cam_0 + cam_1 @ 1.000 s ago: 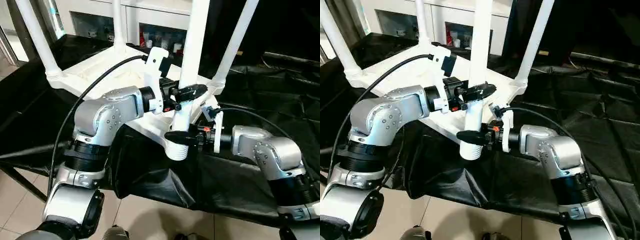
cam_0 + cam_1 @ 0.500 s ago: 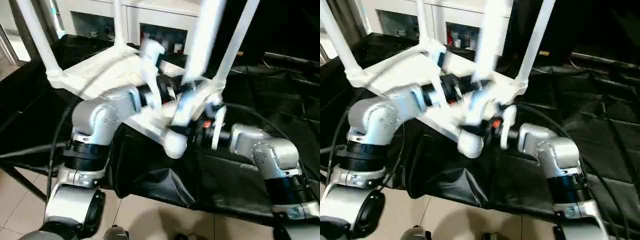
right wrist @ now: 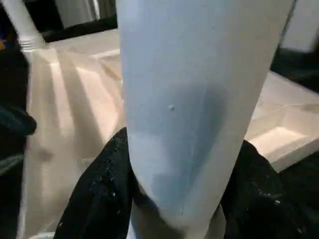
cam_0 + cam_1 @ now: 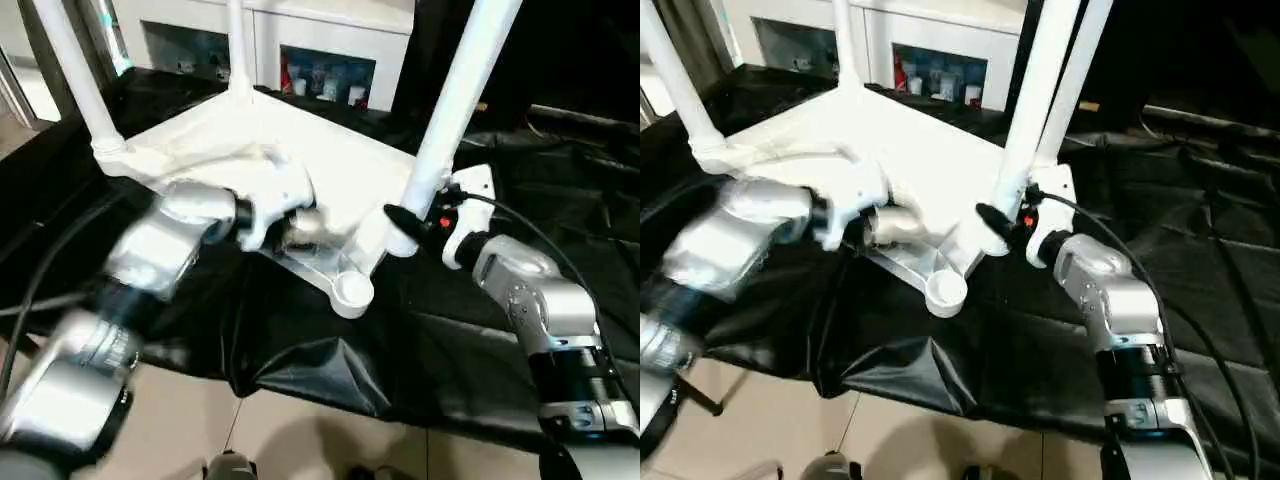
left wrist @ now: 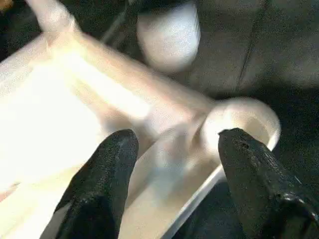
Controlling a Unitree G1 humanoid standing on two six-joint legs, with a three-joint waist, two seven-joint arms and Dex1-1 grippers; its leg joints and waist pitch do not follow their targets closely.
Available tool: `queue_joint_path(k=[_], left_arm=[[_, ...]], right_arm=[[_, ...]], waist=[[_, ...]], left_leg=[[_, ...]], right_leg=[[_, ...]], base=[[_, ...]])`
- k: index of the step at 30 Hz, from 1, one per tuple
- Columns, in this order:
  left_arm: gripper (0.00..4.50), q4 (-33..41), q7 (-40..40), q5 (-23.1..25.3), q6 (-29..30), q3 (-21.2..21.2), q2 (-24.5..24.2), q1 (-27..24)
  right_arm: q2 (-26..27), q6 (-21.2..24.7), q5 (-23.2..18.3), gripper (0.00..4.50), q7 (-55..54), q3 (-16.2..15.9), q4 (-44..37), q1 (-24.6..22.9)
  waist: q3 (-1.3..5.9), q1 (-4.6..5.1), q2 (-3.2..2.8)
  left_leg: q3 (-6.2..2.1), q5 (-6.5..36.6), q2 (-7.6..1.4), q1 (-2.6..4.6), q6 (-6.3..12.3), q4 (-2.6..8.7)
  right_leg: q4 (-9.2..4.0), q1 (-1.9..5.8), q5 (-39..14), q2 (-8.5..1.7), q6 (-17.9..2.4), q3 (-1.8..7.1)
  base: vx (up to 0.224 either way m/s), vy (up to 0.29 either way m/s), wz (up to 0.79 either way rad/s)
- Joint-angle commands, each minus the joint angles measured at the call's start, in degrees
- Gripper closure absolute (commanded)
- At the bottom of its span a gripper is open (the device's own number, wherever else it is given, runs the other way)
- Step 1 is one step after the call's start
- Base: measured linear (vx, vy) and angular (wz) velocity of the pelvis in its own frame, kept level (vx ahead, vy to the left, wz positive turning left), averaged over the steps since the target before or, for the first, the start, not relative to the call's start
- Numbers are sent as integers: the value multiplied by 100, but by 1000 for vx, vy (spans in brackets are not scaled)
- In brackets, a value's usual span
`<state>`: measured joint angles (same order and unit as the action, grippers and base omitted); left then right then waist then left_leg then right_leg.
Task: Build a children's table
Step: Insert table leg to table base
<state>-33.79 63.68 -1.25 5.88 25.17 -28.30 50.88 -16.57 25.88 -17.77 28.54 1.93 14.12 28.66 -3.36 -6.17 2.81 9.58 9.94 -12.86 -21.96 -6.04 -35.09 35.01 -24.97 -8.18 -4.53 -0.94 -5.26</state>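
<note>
A white tapered tube leg [image 3: 199, 99] is clamped between the right gripper [image 3: 174, 199]'s two black fingers [image 3: 99, 194]. Behind it, the tabletop [image 3: 75, 99]'s ribbed white underside is seen, with another leg [image 3: 20, 22] standing at a far corner.

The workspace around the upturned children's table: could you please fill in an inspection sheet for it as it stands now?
Surface: creased black cloth covers the bench.
Job's things: tabletop lies underside up; legs stand at the far-left, back and right corners; the near corner socket is empty; the fourth leg is not in it.
Clutter: nothing seen.
Grippers: left tool open over the tabletop beside the empty socket; right tool shut on the fourth leg near its lower end.
Cables: a black cable runs to the right wrist; another runs along the left arm.
Surroundings: white glass-door cabinet behind; tiled floor in front.
</note>
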Motion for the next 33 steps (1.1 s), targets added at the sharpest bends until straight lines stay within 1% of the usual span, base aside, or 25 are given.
queue_joint_path(k=[1, 2, 3, 4, 5, 7, 8, 9, 10, 11, 12, 13, 14, 15, 16, 18, 19, 20, 23, 24, 28, 29, 30, 32, 33], left_arm=[[151, -362, 104, 358, -569, 176, 51, 271], [151, -459, 110, 424, -671, 225, 61, 309], [151, -862, 83, 704, -1081, 457, 103, 451], [168, -1068, 61, 848, -1289, 582, 125, 521], [186, -1287, 21, 971, -1480, 695, 164, 589], [186, -1982, 115, 1192, -2088, 899, 302, 801], [222, -2158, 246, 1203, -2172, 898, 365, 848], [222, -2180, 267, 1203, -2178, 895, 376, 853], [230, -2376, 445, 1241, -2312, 886, 456, 897], [232, -2543, 533, 1313, -2468, 904, 504, 941], [238, -2637, 569, 1361, -2566, 918, 528, 967], [252, -2637, 569, 1361, -2566, 918, 528, 967], [267, -2734, 615, 1408, -2663, 939, 548, 995], [274, -2872, 512, 1536, -2791, 1010, 570, 1055], [274, -3057, 394, 1651, -2922, 1067, 615, 1129], [291, -3374, 5, 1880, -3097, 1168, 732, 1262], [305, -3374, 5, 1880, -3097, 1168, 732, 1262], [318, -3428, -32, 1892, -3112, 1164, 770, 1278], [326, -3614, -8, 1971, -3207, 1135, 875, 1329], [357, -3663, -23, 2030, -3257, 1146, 893, 1346], [366, -3956, -201, 2402, -3357, 1326, 952, 1430], [381, -4021, -326, 2522, -3331, 1400, 964, 1435], [397, -4042, -367, 2562, -3314, 1427, 967, 1431], [402, -4073, -382, 2587, -3272, 1430, 976, 1424], [402, -4105, -407, 2602, -3181, 1420, 994, 1415]], right_arm=[[-57, -168, 52, 260, -24, 82, -60, -50], [-58, -187, 68, 260, -23, 75, -58, -61], [-52, -223, 118, 260, -26, 67, -89, -111], [-45, -229, 140, 260, -29, 67, -116, -138], [-45, -218, 154, 260, -34, 69, -162, -171], [-54, -186, 143, 260, -73, 66, -305, -272], [-67, -175, 135, 260, -83, 61, -363, -320], [-70, -174, 134, 260, -84, 60, -371, -328], [-93, -148, 131, 260, -101, 63, -463, -410], [-109, -132, 134, 260, -116, 77, -534, -473], [-118, -125, 136, 260, -123, 86, -571, -506], [-118, -125, 136, 260, -123, 86, -571, -506], [-127, -98, 128, 260, -142, 110, -636, -553], [-144, -69, 123, 260, -163, 135, -707, -603], [-152, -42, 116, 260, -181, 159, -771, -650], [-157, -12, 115, 260, -198, 182, -848, -714], [-157, -12, 115, 260, -198, 182, -848, -714], [-154, -10, 118, 260, -202, 185, -858, -725], [-126, 9, 127, 260, -234, 166, -894, -745], [-117, 18, 126, 260, -242, 157, -904, -744], [-68, 33, 143, 260, -249, 88, -919, -719], [-51, 31, 153, 260, -249, 64, -921, -713], [-41, 30, 158, 260, -251, 51, -926, -712], [-32, 31, 163, 260, -256, 36, -931, -710], [-26, 29, 167, 260, -257, 26, -935, -714]], waist=[[474, 17, -26], [476, 12, -19], [472, 21, -59], [481, 21, -43], [486, 12, -95], [493, 22, -121], [504, 28, -114], [515, 21, -107], [510, 21, -126], [504, 30, -160], [500, 42, -166], [506, 40, -148], [501, 40, -149], [495, 37, -235], [489, 48, -208], [496, 45, -195], [492, 41, -215], [488, 39, -211], [482, 39, -208], [488, 32, -211], [494, 46, -219], [494, 57, -230], [492, 59, -228], [485, 67, -252], [485, 72, -233]], left_leg=[[58, 921, 37, 76, -199, 424], [58, 917, 27, 79, -192, 420], [63, 927, 41, 73, -153, 414], [57, 933, 38, 72, -165, 412], [47, 921, 33, 76, -159, 413], [55, 919, 44, 72, -129, 404], [57, 920, 62, 67, -99, 397], [48, 896, 45, 70, -111, 396], [41, 900, 40, 69, -105, 400], [48, 989, 38, 87, -95, 398], [51, 1068, 53, 88, -72, 397], [41, 1093, 44, 80, -61, 398], [41, 1104, 42, 81, -49, 398], [42, 1152, 44, 101, -42, 392], [48, 1176, 46, 93, -28, 395], [34, 1222, 56, 90, -25, 388], [31, 1210, 60, 83, -19, 389], [37, 1227, 60, 93, -7, 387], [41, 1192, 69, 87, 34, 381], [41, 1170, 76, 82, 51, 375], [33, 1156, 64, 81, 80, 378], [26, 1174, 55, 83, 83, 382], [27, 1195, 57, 85, 84, 383], [28, 1216, 67, 83, 98, 383], [32, 1219, 73, 83, 110, 378]], right_leg=[[-394, 441, -1715, -309, -398, 267], [-385, 437, -1670, -317, -447, 266], [-425, 424, -1615, -293, -466, 263], [-391, 442, -1543, -297, -498, 264], [-363, 448, -1439, -306, -574, 268], [-373, 457, -1287, -292, -667, 272], [-388, 478, -1176, -278, -708, 268], [-351, 487, -1079, -291, -757, 270], [-343, 486, -1026, -295, -818, 271], [-375, 478, -1019, -296, -886, 267], [-403, 487, -1057, -280, -905, 261], [-370, 507, -1070, -296, -947, 262], [-371, 502, -1129, -300, -953, 258], [-399, 483, -1254, -298, -935, 260], [-428, 485, -1306, -289, -904, 258], [-420, 503, -1421, -273, -833, 243], [-427, 506, -1448, -277, -826, 241], [-447, 496, -1541, -283, -816, 240], [-470, 493, -1659, -276, -820, 231], [-475, 499, -1695, -276, -797, 226], [-468, 493, -1652, -274, -801, 224], [-463, 492, -1595, -278, -824, 223], [-467, 491, -1608, -277, -832, 222], [-475, 496, -1653, -281, -849, 219], [-481, 500, -1719, -281, -838, 218]], base=[[0, 0, 0], [0, 0, 0], [0, 0, 0], [0, 0, 0], [0, 0, 0], [0, 0, 0], [0, 0, 0], [0, 0, 0], [0, 0, 0], [0, 0, 0], [0, 0, 0], [0, 0, 0], [0, 0, 0], [0, 0, 0], [0, 0, 0], [0, 0, 0], [0, 0, 0], [0, 0, 0], [0, 0, 0], [0, 0, 0], [0, 0, 0], [0, 0, 0], [0, 0, 0], [0, 0, 0], [0, 0, 0]])
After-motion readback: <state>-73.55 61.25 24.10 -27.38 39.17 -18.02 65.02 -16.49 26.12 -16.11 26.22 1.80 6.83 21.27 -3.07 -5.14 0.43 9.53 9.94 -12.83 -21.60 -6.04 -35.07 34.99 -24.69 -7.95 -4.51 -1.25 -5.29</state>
